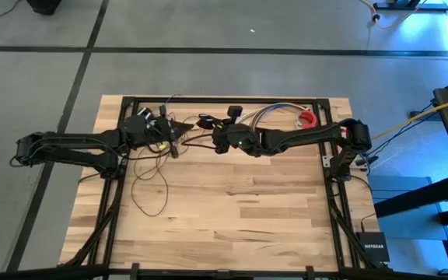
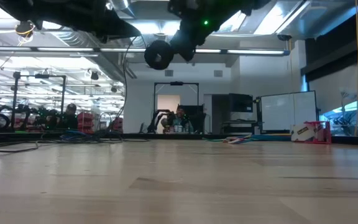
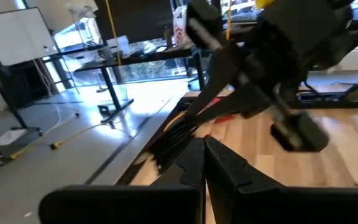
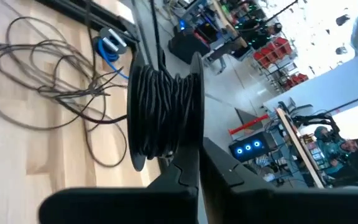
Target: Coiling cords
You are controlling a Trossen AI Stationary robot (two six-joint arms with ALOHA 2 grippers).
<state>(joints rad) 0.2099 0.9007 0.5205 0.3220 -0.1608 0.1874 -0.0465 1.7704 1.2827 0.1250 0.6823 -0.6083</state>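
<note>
Dark fingers (image 4: 194, 163) of the right gripper filled the near edge of the right wrist view, pressed together, and just past their tips stood a black spool (image 4: 165, 106) wound thick with the cords (image 4: 42, 87). Whether the fingers actually pinched the spool or a strand could not be told. From the spool the thin dark wire ran down to the wooden surface (image 4: 17, 149) and spread there in many loose loops, near a small blue part (image 4: 109, 45) by the black frame.

Seen from above, the right gripper (image 1: 225, 140) hung over the far middle of the surface (image 1: 247, 218), and the left gripper (image 1: 179, 134) faced it from just beside, the two arms nearly meeting tip to tip. The cords (image 1: 150, 183) trailed from between them down the left half of the boards in wide, slack loops. A bundle of multicoloured wires (image 1: 274, 113) and a red item (image 1: 308, 118) lay near the far right corner.

In the left wrist view, that arm's own fingers (image 3: 188, 165) were closed against each other with nothing visibly between them, and the right arm's wrist (image 3: 278, 56) loomed close ahead.

From table height, the spool (image 2: 158, 55) hung well above the boards (image 2: 179, 180).
</note>
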